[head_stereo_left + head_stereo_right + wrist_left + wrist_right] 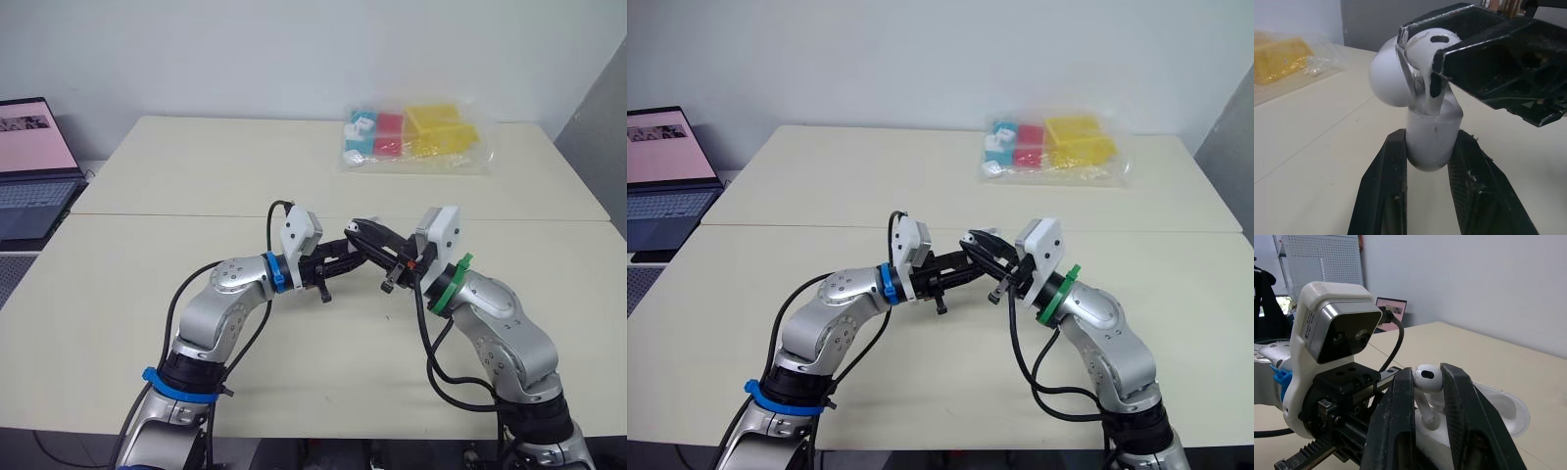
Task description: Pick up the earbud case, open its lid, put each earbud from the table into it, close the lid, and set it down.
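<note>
Earbud case [1432, 132]: gripped upright by the left hand [1430, 147], held above the counter [196, 186], lid [1388, 78] tipped open. Pinched in the right hand [1427, 376]: one earbud [1425, 46], stem partly in the case's mouth. Judged the step as seating an earbud. Needed next, probably: a straight push down into its socket, then release. Farther back, a bag of coloured blocks [416, 137].

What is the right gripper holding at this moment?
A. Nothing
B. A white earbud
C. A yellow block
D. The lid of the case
B: the right gripper pinches a white earbud, stem down at the open earbud case gripped by the left gripper.
</note>
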Controlling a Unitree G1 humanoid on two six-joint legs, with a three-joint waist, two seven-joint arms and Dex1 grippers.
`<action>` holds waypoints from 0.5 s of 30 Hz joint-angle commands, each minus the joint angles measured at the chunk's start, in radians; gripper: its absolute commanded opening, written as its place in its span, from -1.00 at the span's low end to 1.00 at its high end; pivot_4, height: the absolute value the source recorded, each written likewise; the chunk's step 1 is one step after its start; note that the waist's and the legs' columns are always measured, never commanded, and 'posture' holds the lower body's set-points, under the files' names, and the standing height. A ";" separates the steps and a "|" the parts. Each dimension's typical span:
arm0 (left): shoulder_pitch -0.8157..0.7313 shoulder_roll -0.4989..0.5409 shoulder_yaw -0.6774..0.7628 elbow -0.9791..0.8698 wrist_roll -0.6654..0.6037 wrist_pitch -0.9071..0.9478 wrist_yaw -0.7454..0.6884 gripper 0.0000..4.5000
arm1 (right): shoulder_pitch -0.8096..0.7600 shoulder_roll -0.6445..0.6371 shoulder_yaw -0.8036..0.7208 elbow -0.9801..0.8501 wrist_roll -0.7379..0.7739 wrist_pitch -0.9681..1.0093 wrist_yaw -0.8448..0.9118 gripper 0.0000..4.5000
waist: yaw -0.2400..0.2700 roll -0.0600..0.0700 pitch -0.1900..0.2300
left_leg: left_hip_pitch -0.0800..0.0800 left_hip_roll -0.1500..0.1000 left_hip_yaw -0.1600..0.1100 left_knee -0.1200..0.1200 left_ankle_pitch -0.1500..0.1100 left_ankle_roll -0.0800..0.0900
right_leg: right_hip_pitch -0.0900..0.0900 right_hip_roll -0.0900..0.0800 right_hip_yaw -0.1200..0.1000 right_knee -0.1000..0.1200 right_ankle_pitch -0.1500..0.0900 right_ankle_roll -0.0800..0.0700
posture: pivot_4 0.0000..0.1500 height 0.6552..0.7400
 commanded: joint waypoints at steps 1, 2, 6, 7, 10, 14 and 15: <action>-0.018 -0.012 0.019 -0.047 -0.026 -0.006 0.007 -0.66 | -0.011 0.012 0.007 -0.014 -0.003 -0.021 -0.009 -0.82 | 0.000 0.000 0.000 | 0.000 0.000 0.000 0.000 0.000 0.000 | 0.000 0.000 0.000 0.000 0.000 0.000 | 1.00 1.00; -0.019 -0.014 0.020 -0.048 -0.027 -0.004 0.009 -0.66 | -0.009 0.014 0.006 -0.015 -0.002 -0.019 -0.010 -0.82 | 0.000 0.000 0.000 | 0.000 0.000 0.000 0.000 0.000 0.000 | 0.000 0.000 0.000 0.000 0.000 0.000 | 1.00 1.00; -0.024 -0.020 0.028 -0.050 -0.034 0.002 0.019 -0.66 | 0.004 0.016 0.003 -0.024 0.012 0.001 -0.018 -0.82 | 0.000 0.000 0.000 | 0.000 0.000 0.000 0.000 0.000 0.000 | 0.000 0.000 0.000 0.000 0.000 0.000 | 1.00 1.00; -0.024 -0.020 0.029 -0.052 -0.034 0.003 0.020 -0.66 | 0.007 0.016 0.003 -0.026 0.014 0.003 -0.020 -0.82 | 0.000 0.000 0.000 | 0.000 0.000 0.000 0.000 0.000 0.000 | 0.000 0.000 0.000 0.000 0.000 0.000 | 1.00 1.00; -0.026 -0.023 0.033 -0.054 -0.041 0.006 0.025 -0.66 | 0.014 0.018 0.000 -0.031 0.018 0.013 -0.027 -0.82 | 0.000 0.000 0.000 | 0.000 0.000 0.000 0.000 0.000 0.000 | 0.000 0.000 0.000 0.000 0.000 0.000 | 1.00 1.00; -0.027 -0.025 0.033 -0.057 -0.044 0.009 0.027 -0.66 | 0.023 0.024 0.000 -0.037 0.025 0.028 -0.044 -0.82 | 0.000 0.000 0.000 | 0.000 0.000 0.000 0.000 0.000 0.000 | 0.000 0.000 0.000 0.000 0.000 0.000 | 1.00 1.00; -0.028 -0.026 0.034 -0.058 -0.046 0.010 0.028 -0.66 | 0.025 0.025 0.000 -0.038 0.028 0.032 -0.047 -0.82 | 0.000 0.000 0.000 | 0.000 0.000 0.000 0.000 0.000 0.000 | 0.000 0.000 0.000 0.000 0.000 0.000 | 1.00 1.00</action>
